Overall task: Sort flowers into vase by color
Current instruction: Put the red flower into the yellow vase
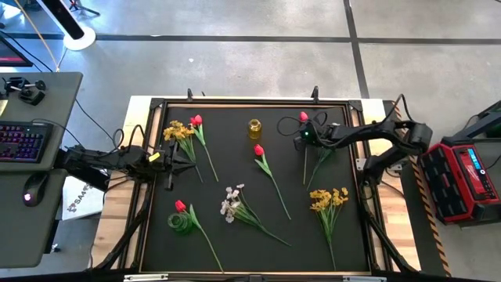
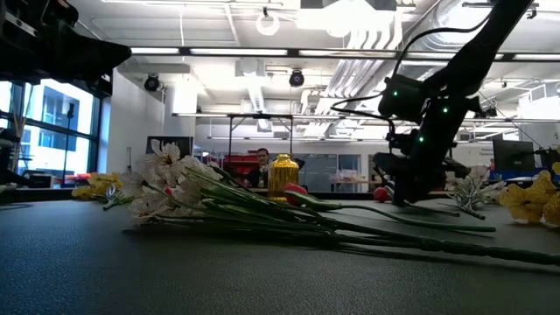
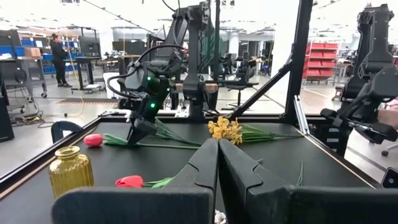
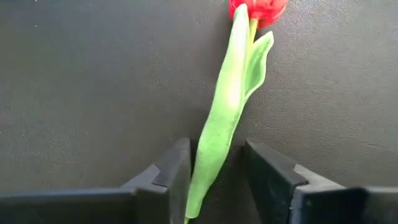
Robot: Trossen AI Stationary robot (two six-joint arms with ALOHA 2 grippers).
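The right gripper [image 4: 214, 180] points down at the mat [image 1: 235, 160], its fingers [image 4: 176, 171] parted on either side of a red tulip's [image 1: 304, 145] green stem, not clamping it. Its arm [image 1: 368, 133] reaches in from the table's right edge toward the far right corner, where that tulip lies flat. The left gripper [image 3: 217, 168] waits clenched and empty at the left edge, near a yellow bunch [image 1: 178, 131].

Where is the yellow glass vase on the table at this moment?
In the high view, the yellow glass vase stands near the table's far edge, about the middle, between the red tulip with yellow blossoms on the left and the right gripper on the right.
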